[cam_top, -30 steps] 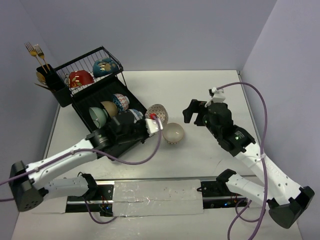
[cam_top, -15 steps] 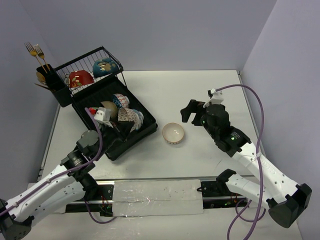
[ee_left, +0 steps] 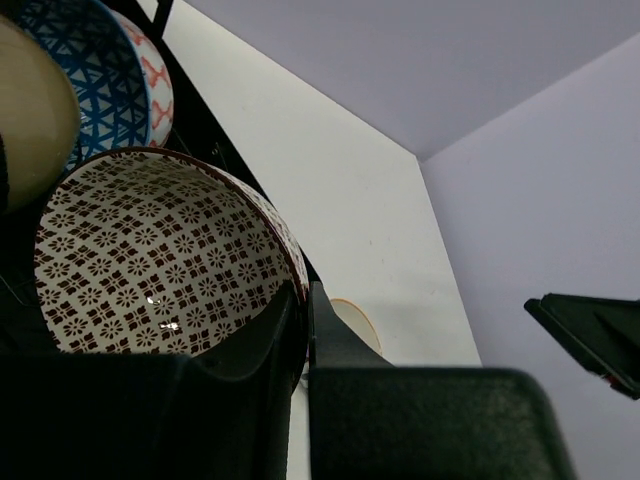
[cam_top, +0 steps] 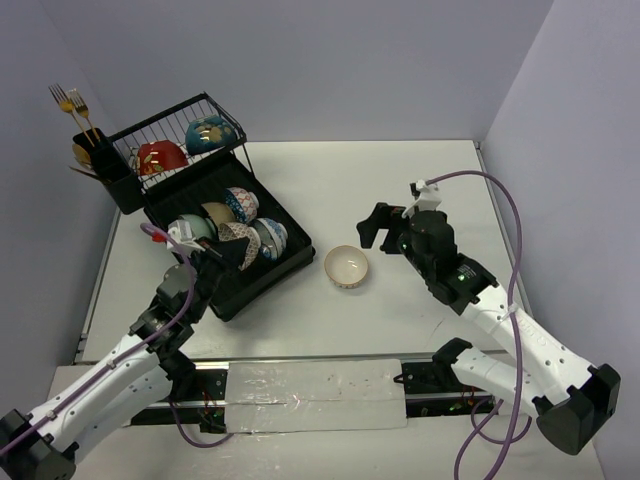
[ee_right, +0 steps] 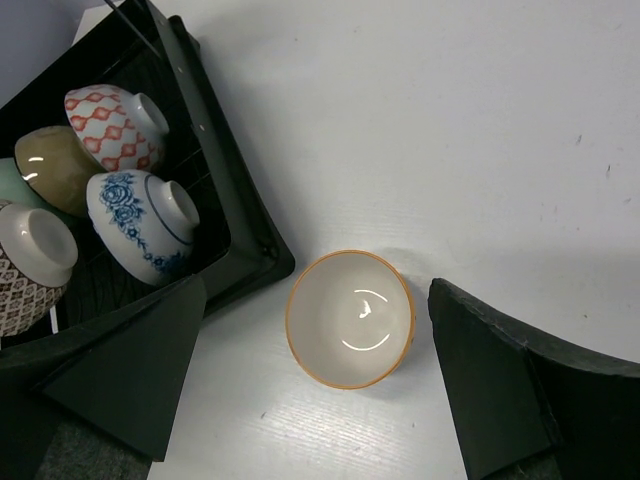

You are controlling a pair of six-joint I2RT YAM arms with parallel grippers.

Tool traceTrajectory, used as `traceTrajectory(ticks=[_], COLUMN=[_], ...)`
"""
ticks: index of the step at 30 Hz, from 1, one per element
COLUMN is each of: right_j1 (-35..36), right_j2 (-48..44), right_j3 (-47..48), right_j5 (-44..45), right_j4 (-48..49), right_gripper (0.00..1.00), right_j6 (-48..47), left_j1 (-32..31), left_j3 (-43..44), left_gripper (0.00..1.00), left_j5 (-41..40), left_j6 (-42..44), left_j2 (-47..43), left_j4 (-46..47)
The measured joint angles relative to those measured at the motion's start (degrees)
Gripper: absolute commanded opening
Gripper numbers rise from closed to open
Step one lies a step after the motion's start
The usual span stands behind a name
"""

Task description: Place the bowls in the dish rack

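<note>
Your right gripper, fingers spread wide, hangs nearer the cream bowl, which sits mouth-up on the table below and between them, just beside the dish rack, while your left gripper pinches the brown-patterned bowl over the rack.

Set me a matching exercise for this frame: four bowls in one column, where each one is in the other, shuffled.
Bowls:
1. red bowl
2. cream bowl
3. brown-patterned bowl
4. blue floral bowl

Places:
A. rim pinched by the left gripper
B. tipped on its side in the black tray, no gripper on it
C. upright on the table, under the open right gripper
D. in the wire basket

Pairs: 1-D, 2-C, 3-A, 4-B
</note>
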Motion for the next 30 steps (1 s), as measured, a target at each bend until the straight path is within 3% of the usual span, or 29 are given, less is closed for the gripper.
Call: traceTrajectory(ticks=[13, 30], right_j1=[0.0, 0.0], right_j2=[0.0, 0.3], right_j3=[-1.7, -1.7], right_j5=[-0.7, -1.7], right_j4=[0.5, 1.3], right_gripper=[1.0, 1.0], right_j6=[-0.5, -1.4], left_j1=[4.4, 5.0], left_j3=[-9.0, -17.9], left_gripper=[0.0, 0.0], left_j5=[2.6, 6.0], left_j6=[-3.5, -4.5], left_j2=[1.3, 6.4], left_j4=[14.7, 33.9])
